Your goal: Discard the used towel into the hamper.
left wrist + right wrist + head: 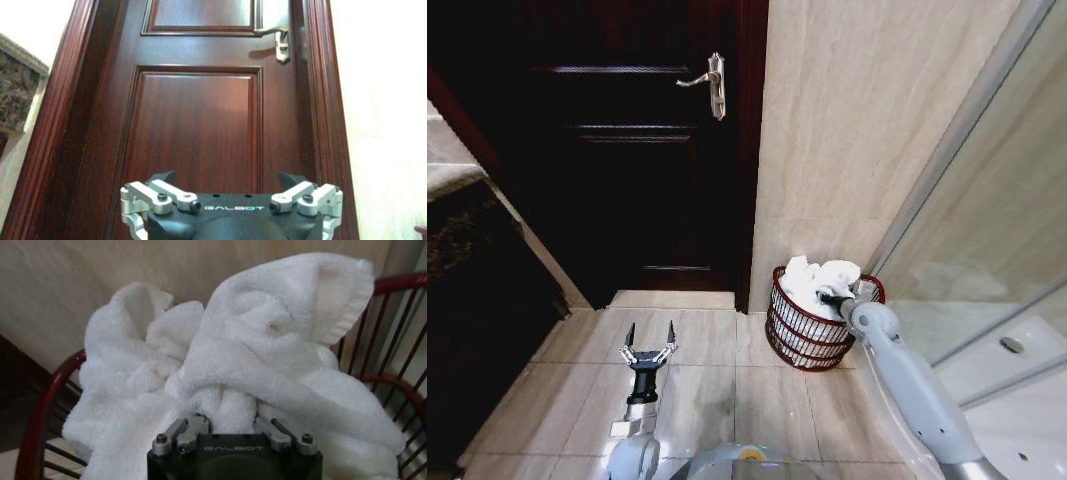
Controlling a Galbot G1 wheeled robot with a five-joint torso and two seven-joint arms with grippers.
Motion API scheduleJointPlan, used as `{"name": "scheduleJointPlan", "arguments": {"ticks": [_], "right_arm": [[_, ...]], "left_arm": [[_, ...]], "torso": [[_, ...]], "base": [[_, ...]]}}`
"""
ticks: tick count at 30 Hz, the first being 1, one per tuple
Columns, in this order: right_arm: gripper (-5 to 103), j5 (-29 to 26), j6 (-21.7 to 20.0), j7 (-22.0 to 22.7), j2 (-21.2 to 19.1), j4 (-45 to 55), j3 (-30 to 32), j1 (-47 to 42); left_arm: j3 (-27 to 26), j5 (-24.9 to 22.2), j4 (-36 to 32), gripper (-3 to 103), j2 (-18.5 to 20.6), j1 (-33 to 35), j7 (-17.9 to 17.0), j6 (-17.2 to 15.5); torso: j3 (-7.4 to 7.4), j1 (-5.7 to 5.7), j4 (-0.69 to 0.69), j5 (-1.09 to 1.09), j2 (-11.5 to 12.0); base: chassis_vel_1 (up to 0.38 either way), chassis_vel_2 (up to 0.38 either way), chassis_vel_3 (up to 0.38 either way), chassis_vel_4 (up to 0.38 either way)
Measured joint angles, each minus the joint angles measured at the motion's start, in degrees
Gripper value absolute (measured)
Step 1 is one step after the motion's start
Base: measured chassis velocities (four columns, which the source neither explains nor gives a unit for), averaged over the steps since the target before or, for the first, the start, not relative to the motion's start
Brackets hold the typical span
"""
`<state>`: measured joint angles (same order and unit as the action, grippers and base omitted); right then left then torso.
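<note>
Below, a tiled bathroom floor was recorded from the head camera, with a dark wooden door ahead and a beige tiled wall to its right. The hamper, a round reddish-brown basket of thin bars, was stood on the floor against that wall, just beside the door frame and next to a glass shower screen. A white towel was heaped in the hamper, its folds rising above the rim.

The right gripper was reached out over the hamper's rim and into the towel. In the right wrist view, the right gripper was seen with its fingers buried in the cloth; a fold of towel was bunched between them, and the fingers appeared to be closed on it, though their tips were hidden by the fabric. The hamper's bars were visible behind and to either side of the towel.

The left gripper was held low over the floor in front of the door, well apart from the hamper, with its fingers spread wide and nothing between them. In the left wrist view, the left gripper was pointed at the door, whose silver handle was seen above.
</note>
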<state>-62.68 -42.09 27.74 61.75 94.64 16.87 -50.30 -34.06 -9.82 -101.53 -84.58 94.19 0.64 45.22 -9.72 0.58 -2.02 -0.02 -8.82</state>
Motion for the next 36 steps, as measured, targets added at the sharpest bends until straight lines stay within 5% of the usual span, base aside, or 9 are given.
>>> {"name": "scheduleJointPlan", "arguments": {"ticks": [16,25,34,36], "right_arm": [[27,-3.72,0.14,2.53,6.18,-10.37,-2.41,5.42],[24,0.50,0.17,1.68,6.54,-8.36,-2.62,4.04],[56,10.20,0.30,0.44,5.20,5.47,-1.51,-2.65],[72,14.73,1.53,0.07,5.09,11.12,-0.55,-5.50]], "left_arm": [[0.08,0.40,-0.52,100,-0.23,0.15,0.21,0.03],[0.48,0.65,-0.52,100,-0.37,0.32,0.31,0.05],[1.64,0.68,0.76,100,-0.49,0.02,0.65,0.94],[1.83,0.37,1.16,100,-0.34,-0.15,0.73,1.11]], "torso": [[-0.02,0.01,0.00,-0.02,-0.03],[-0.04,0.02,-0.04,0.06,-0.02],[-0.05,0.03,-0.04,0.04,-0.01],[-0.05,0.03,-0.03,0.04,-0.02]], "base": [[0.000,0.000,0.000,0.000],[0.000,0.000,0.000,0.000],[0.000,0.000,0.000,0.000],[0.000,0.000,0.000,0.000]]}}
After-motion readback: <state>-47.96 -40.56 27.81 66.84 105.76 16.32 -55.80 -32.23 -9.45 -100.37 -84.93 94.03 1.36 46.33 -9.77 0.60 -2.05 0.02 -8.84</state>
